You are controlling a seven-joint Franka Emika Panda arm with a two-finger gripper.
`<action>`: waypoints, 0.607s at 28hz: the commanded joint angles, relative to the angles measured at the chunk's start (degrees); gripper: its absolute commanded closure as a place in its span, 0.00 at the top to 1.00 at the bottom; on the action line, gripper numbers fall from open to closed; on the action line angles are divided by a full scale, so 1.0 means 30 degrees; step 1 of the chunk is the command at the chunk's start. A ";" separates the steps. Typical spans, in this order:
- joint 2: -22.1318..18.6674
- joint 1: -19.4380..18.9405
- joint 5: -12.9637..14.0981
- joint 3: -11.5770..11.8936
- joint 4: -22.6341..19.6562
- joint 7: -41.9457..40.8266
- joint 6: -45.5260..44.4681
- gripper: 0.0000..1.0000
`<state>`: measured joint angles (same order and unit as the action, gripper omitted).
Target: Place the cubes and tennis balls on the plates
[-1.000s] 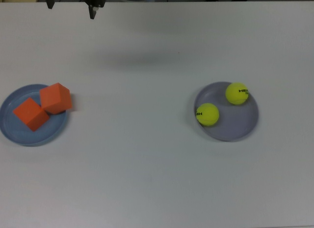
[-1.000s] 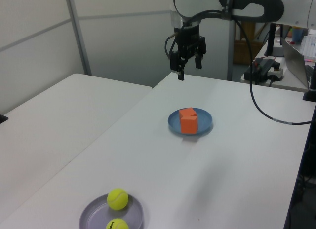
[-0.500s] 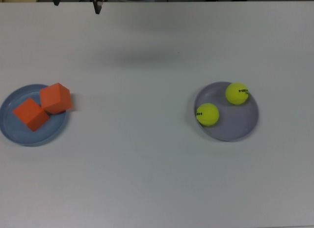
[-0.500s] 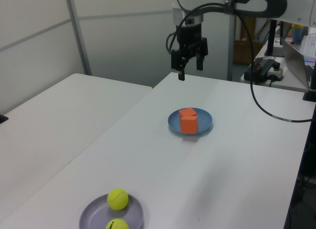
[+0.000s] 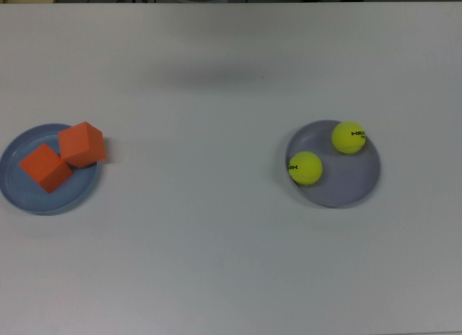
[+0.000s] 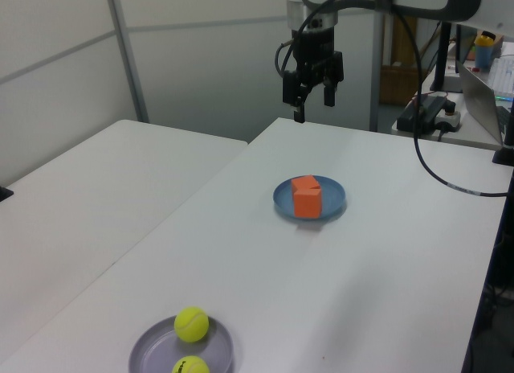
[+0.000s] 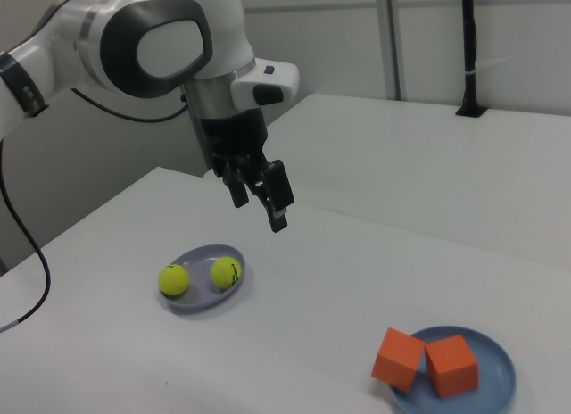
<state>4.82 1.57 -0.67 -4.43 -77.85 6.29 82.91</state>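
Two orange cubes [image 5: 45, 167] [image 5: 81, 144] rest on the light blue plate [image 5: 43, 202] at the top view's left; the second cube overhangs the rim. Both tennis balls [image 5: 305, 168] [image 5: 349, 137] lie on the lavender plate [image 5: 348, 182] at the top view's right. The gripper [image 6: 312, 102] is outside the top view. In the left view it hangs open and empty high above the table's far edge, beyond the blue plate [image 6: 334, 198]. The right view shows the gripper [image 7: 260, 205] above the lavender plate [image 7: 202, 300], well clear of the balls [image 7: 174, 279].
A second white table [image 6: 96, 180] adjoins at the left view's left. A laptop [image 6: 482, 88] and a hanging black cable [image 6: 426, 160] are at the left view's right. A black pole [image 7: 467, 48] stands at the back of the right view.
The gripper has risen and drawn back toward the table's far edge, leaving the top view's upper edge. Cubes, balls and plates have not moved.
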 commanded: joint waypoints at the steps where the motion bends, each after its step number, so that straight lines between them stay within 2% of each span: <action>1: -0.0375 0.0121 0.0810 0.0158 -0.0212 0.0276 -0.0477 1.00; 7: -0.0404 0.0210 -0.0009 0.0275 -0.0183 0.0158 -0.0799 1.00; 17: -0.0433 0.0591 -0.0039 0.0217 -0.0153 -0.1511 -0.0682 1.00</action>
<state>4.62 3.21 -0.37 -3.81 -77.85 4.80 81.79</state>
